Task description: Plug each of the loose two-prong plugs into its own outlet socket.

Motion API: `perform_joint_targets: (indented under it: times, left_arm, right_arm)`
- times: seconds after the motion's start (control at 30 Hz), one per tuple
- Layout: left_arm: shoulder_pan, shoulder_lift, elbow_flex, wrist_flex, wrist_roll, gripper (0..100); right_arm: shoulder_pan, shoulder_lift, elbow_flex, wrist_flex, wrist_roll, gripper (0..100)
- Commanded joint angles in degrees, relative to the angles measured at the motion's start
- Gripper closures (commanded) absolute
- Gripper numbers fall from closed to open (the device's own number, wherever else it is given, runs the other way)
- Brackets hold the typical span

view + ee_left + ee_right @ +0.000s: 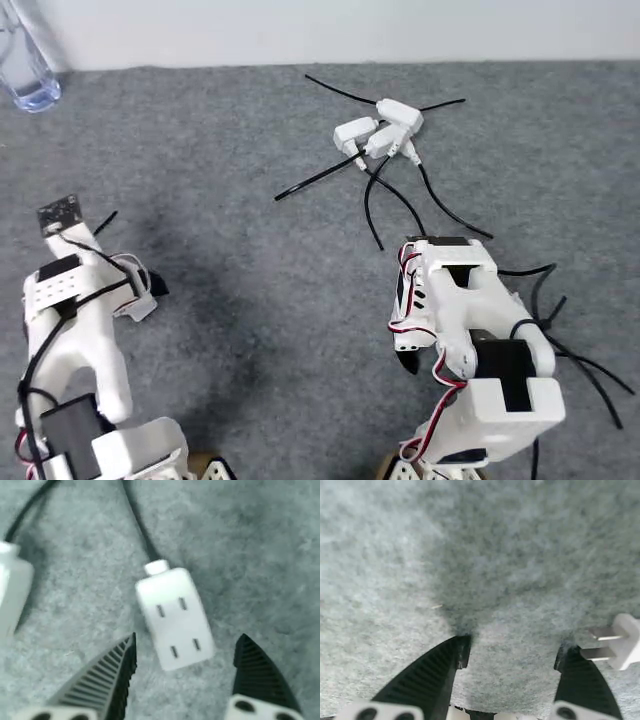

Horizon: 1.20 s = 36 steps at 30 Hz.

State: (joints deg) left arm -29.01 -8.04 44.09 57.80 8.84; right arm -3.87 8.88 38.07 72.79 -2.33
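The left pincer [187, 642] is spread over an outlet socket [172, 615] lying slots-up on the tabletop [250, 250]. The right pincer [515, 647] is spread above bare tabletop, with a two-prong plug [620, 641] just beside one jaw. Nothing is in hand yet; next, the plug must be pinched and its prongs aligned with the slots

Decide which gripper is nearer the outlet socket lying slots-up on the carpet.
Left. The left gripper hangs open right over the outlet socket; the right gripper is over bare carpet, a loose plug beside one finger.
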Motion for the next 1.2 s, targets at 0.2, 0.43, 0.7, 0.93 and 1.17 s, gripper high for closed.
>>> perform_joint_targets:
  times: [0.2, 0.43, 0.7, 0.93, 1.17]
  left_arm:
    - [-1.0, 6.9, -3.7, -5.2, 0.7, 70]
    - [-1.1, 23.6, -20.5, 7.2, 0.8, 75]
    - [-1.0, 29.6, -27.6, 12.8, 0.4, 92]
    - [-0.7, 28.5, -27.7, 12.9, -2.3, 99]
    - [-0.4, 18.7, -30.0, 20.8, -7.6, 99]
  right_arm:
    - [-0.5, 1.0, 0.7, -4.1, 1.1, 72.0]
    - [-0.5, 1.0, 0.7, -4.1, 1.1, 72.0]
    - [-0.5, 1.0, 0.7, -4.1, 1.1, 72.0]
    - [-0.5, 1.0, 0.7, -4.1, 1.1, 72.0]
    - [-0.5, 1.0, 0.7, -4.3, 1.1, 72.0]
